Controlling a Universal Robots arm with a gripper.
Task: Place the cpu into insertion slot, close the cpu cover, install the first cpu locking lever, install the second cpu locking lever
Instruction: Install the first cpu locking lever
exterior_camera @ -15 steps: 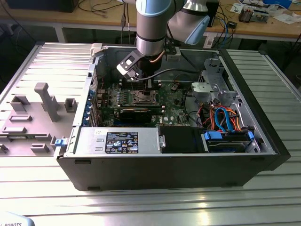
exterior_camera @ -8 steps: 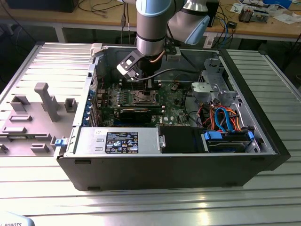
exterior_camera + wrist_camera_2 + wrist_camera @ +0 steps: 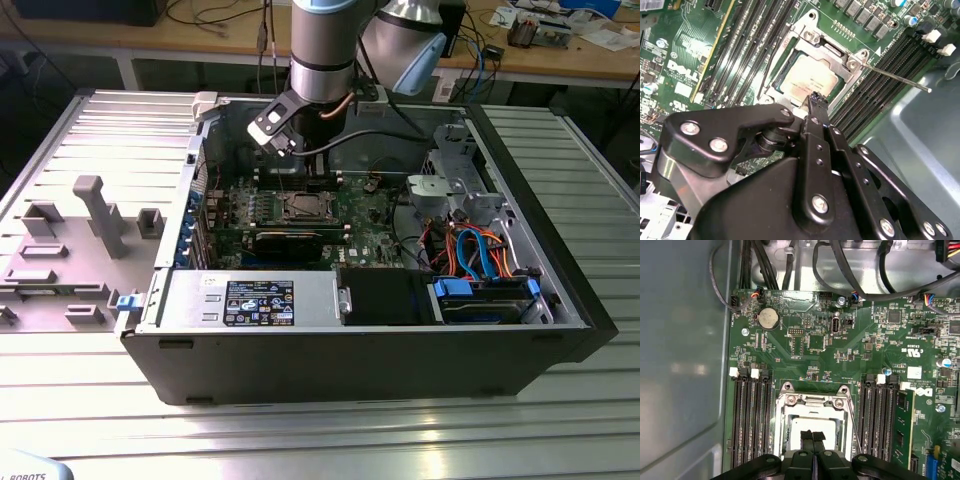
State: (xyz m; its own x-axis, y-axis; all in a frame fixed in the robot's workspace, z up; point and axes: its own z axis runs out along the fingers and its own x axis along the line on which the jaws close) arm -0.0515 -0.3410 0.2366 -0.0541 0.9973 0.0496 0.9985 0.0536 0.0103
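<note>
**Pincer shut just above the seated cpu**

In the first wrist view the pincer [image 3: 813, 436] has its fingertips pressed together, gripping nothing, just above the cpu [image 3: 801, 80]. The cpu lies in the insertion slot [image 3: 300, 207] on the green motherboard [image 3: 810, 340], framed by the cpu cover [image 3: 837, 50]. A thin locking lever [image 3: 896, 78] juts out across the memory slots [image 3: 900, 52].

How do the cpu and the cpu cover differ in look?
The cpu is a solid square with a pale, dull top; the cpu cover is an open frame with a square window. The cpu sits inside that window; the cpu cover rings its edges. Both are flat, silvery and level on the board.
</note>
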